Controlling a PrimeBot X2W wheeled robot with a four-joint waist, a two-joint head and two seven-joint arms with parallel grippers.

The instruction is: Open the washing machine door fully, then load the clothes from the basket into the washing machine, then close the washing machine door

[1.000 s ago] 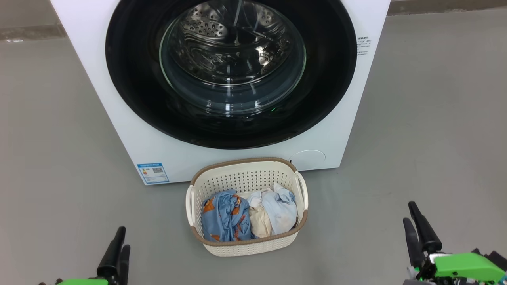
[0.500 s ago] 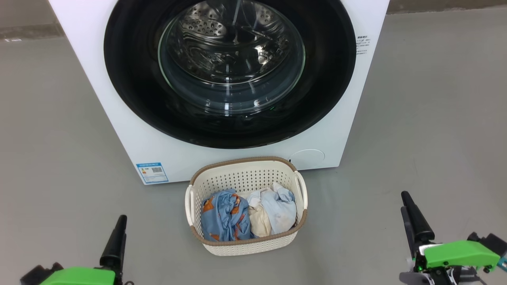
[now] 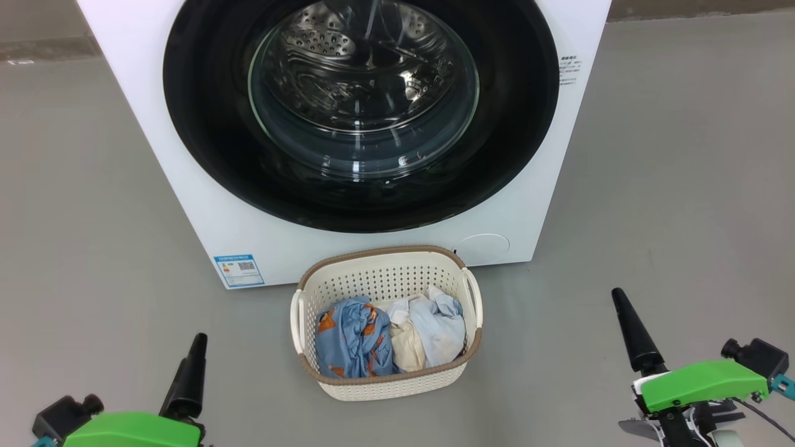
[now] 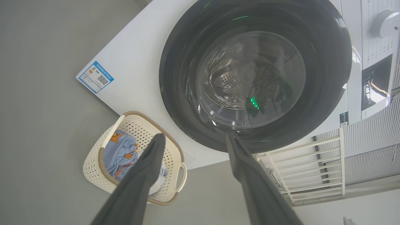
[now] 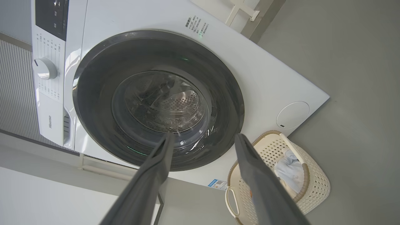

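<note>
Left gripper (image 3: 197, 345) at the lower left and right gripper (image 3: 621, 305) at the lower right of the head view, each rising from a green wrist housing (image 3: 699, 382) with its tip leaning inward. Seen edge-on, the two dark fingers of each merge into one tapering spike. In the wrist views, the left fingers (image 4: 147, 168) and right fingers (image 5: 156, 168) stand spread wide and hold nothing.

The left gripper (image 4: 194, 137) and right gripper (image 5: 204, 135) have long tapered dark fingers (image 3: 633, 335) on bright green housings (image 3: 699, 383). A black knob (image 3: 745, 355), teal connector (image 3: 784, 386) and thin cable (image 3: 767, 417) adjoin the right housing
</note>
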